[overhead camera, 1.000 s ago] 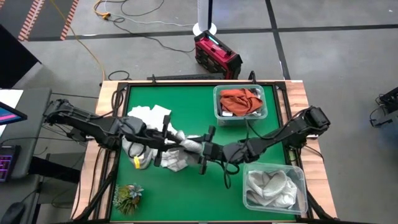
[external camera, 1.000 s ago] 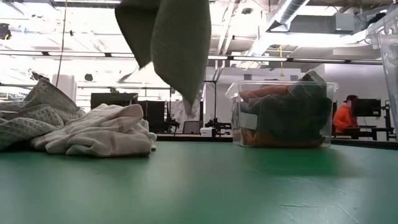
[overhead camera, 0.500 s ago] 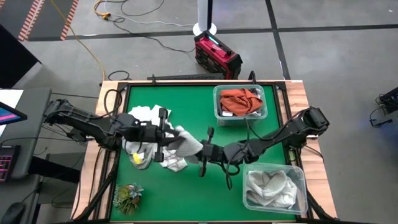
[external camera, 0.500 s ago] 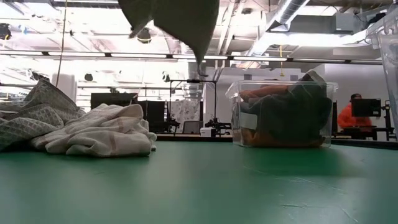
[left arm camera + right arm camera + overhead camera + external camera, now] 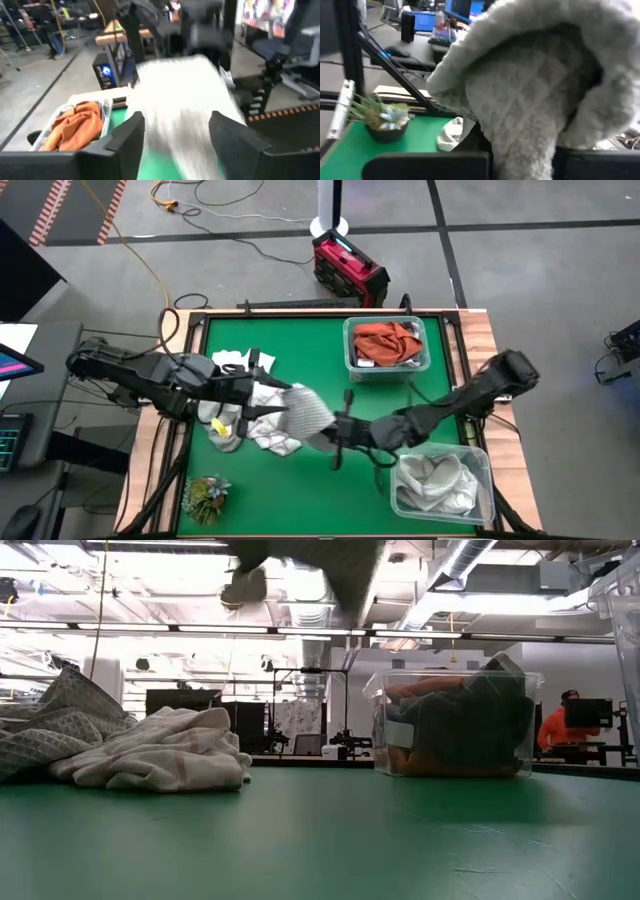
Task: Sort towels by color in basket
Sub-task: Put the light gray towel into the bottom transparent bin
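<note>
A pale grey towel (image 5: 305, 415) hangs above the table's middle, and my right gripper (image 5: 336, 438) is shut on it. In the right wrist view the towel (image 5: 530, 85) fills most of the picture. Only its lower edge (image 5: 315, 558) shows in the low view. My left gripper (image 5: 262, 393) stands open just left of the towel, its fingers (image 5: 127, 137) spread wide, touching nothing. A pile of white and grey-checked towels (image 5: 240, 415) lies on the mat at the left. One basket (image 5: 352, 362) holds a rust-orange towel (image 5: 388, 343). Another basket (image 5: 484, 465) holds pale towels (image 5: 435, 483). My right gripper holds the pale grey towel by its bunched right-hand end (image 5: 324, 430), coming in level from the table's right. In the right wrist view the cloth (image 5: 520, 145) bulges over the fingers and hides the place of contact. The towel is lifted clear of the table, slack.
A small green plant (image 5: 205, 498) stands at the near left corner. A yellow patch (image 5: 219, 428) shows in the towel pile. The green mat is bare in the middle and near side. A person in orange (image 5: 552, 728) sits in the room behind.
The pale grey towel has passed from my left gripper to my right. My left gripper has let go and risen a little. My right gripper has carried the towel a little toward the near edge and up. Its lower edge has risen in the low view.
</note>
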Robot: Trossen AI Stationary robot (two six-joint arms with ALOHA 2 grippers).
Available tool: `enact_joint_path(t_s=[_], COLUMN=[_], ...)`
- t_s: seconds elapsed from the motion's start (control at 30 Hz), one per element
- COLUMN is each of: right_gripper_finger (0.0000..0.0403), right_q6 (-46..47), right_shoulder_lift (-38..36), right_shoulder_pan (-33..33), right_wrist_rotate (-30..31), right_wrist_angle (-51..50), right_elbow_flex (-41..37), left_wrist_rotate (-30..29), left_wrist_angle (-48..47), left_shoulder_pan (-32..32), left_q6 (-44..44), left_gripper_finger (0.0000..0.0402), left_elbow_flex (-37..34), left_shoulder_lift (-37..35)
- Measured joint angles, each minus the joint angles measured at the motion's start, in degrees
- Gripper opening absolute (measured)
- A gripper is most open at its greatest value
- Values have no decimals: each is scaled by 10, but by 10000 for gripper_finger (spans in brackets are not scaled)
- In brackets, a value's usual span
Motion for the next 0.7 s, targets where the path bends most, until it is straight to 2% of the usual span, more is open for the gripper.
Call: enact_joint_path(t_s=[0.2,0.53,0.7], right_gripper_finger=[42,42,42], right_q6=[135,467,588], right_shoulder_lift=[-94,-228,-255], right_shoulder_pan=[81,235,307], right_wrist_rotate=[6,-1,-1], right_wrist_angle=[-172,-521,-669], right_elbow_flex=[1,6,32], left_wrist_rotate=[0,-21,-22], left_wrist_angle=[-67,-99,-108], left_shoulder_pan=[-15,-15,-15], left_q6=[13,15,17], left_gripper_finger=[227,225,225], left_elbow_flex=[26,29,29], left_shoulder_lift=[0,-15,-25])
